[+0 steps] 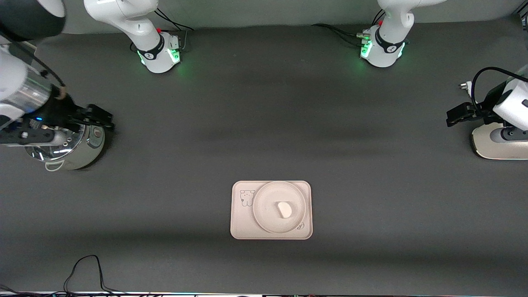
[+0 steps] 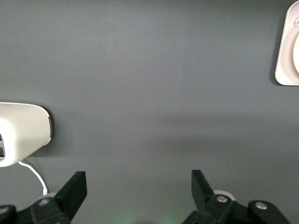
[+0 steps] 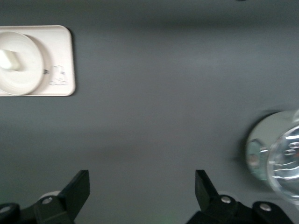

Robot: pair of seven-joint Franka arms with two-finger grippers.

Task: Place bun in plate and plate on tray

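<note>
The cream tray (image 1: 243, 222) with a bear drawing lies on the dark table, near the front camera. The round plate (image 1: 264, 210) sits on it, toward the left arm's end. The small off-white bun (image 1: 284, 209) lies in the plate. My right gripper (image 1: 100, 117) is open and empty, up over the off-white pot at the right arm's end. My left gripper (image 1: 456, 116) is open and empty, up by the white appliance at the left arm's end. The right wrist view shows my right gripper (image 3: 142, 189), tray (image 3: 63, 51), plate (image 3: 28, 70) and bun (image 3: 7, 59). The left wrist view shows my left gripper (image 2: 139, 189) and a tray corner (image 2: 282, 70).
An off-white pot with a glass lid (image 1: 70, 148) stands at the right arm's end; it also shows in the right wrist view (image 3: 275, 154). A white appliance (image 1: 499, 142) stands at the left arm's end, also in the left wrist view (image 2: 21, 133). A black cable (image 1: 86, 268) lies by the front edge.
</note>
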